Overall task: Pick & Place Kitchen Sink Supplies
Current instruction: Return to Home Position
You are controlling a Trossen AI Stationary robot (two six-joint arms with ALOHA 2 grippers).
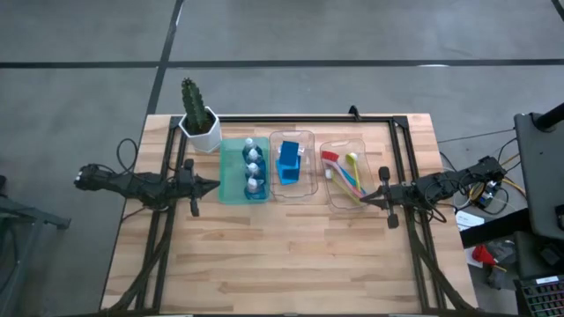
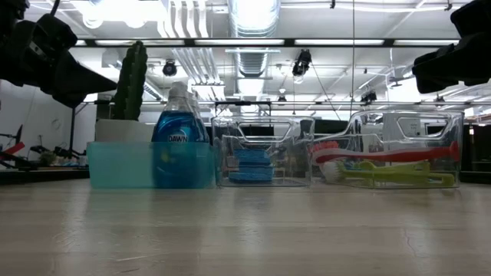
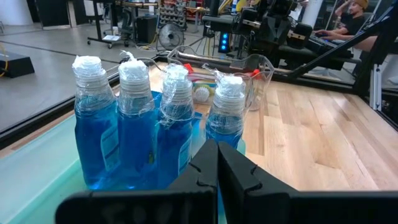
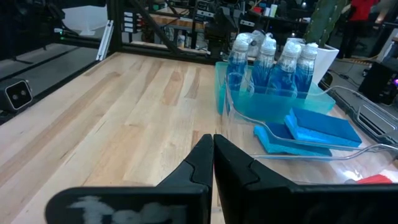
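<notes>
The 4 blue soap bottles (image 1: 253,167) stood in the green tray (image 1: 227,192), just right of the left gripper (image 1: 211,184), whose jaws were pressed together on nothing. The right gripper (image 1: 365,200), jaws likewise closed and empty, pointed left at the near end of the clear tray (image 1: 339,143) holding the brushes (image 1: 346,179). With nothing left loose on the tabletop, each arm likely needed only to draw back outward.

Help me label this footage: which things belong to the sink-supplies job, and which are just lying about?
Job: four blue white-capped soap bottles; blue block sponges; pink, yellow-green and blue long-handled brushes; shut left gripper; shut right gripper.
Just there: potted green cactus; green plastic bin; two clear plastic trays.
</notes>
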